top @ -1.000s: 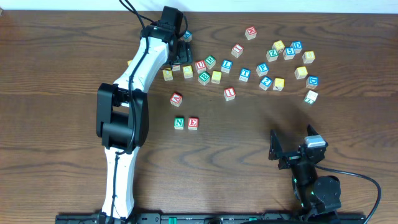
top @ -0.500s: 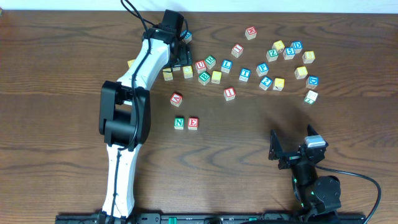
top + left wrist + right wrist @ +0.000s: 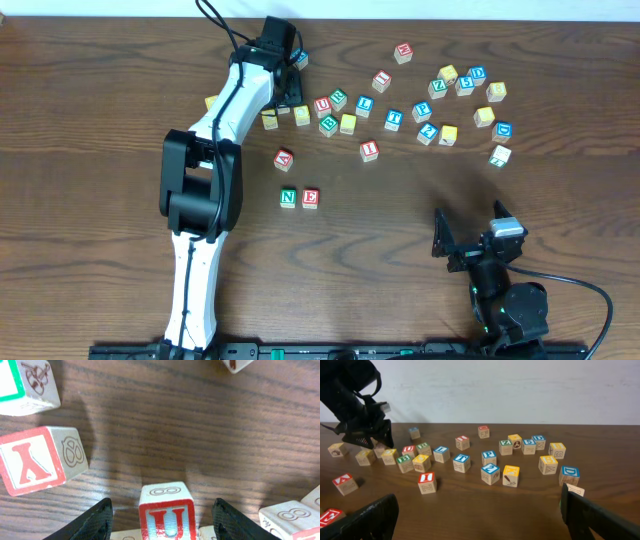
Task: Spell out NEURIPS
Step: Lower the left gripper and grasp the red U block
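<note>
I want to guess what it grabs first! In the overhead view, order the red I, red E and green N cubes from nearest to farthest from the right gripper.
1. red I cube, up-left of the right gripper
2. red E cube, farther left
3. green N cube, leftmost

N cube [image 3: 288, 198] just left of E cube [image 3: 311, 197]

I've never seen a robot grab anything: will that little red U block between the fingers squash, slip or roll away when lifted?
The red U block looks like solid wood with square edges, so it probably won't squash or roll. Its flat sides should suit the left gripper's fingers, though the smooth faces might slip slightly.
</note>
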Robot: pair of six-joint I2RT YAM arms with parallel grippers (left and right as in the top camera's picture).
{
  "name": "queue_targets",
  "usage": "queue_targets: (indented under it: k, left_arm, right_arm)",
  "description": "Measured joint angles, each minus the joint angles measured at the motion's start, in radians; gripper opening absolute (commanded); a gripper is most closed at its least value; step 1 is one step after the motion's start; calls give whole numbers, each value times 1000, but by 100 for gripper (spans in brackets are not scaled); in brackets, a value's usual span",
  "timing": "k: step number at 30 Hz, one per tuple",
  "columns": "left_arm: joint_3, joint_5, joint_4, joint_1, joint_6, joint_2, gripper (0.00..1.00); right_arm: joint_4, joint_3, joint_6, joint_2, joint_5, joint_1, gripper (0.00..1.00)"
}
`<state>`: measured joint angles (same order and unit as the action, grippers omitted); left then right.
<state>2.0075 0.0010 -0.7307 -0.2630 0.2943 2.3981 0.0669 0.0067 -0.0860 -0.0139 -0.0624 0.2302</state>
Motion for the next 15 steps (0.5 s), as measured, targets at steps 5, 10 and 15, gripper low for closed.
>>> queue_targets:
  k: [5,10,15]
  left_arm:
    - [0,0,-24,-10,4,0,62]
    - [0,0,-30,-30,15,0,63]
    - [0,0,-21,-41,16,0,62]
  right_arm:
    - [0,0,0,0,0,0,99]
    - [0,0,0,0,0,0,99]
    - [0,0,0,0,0,0,99]
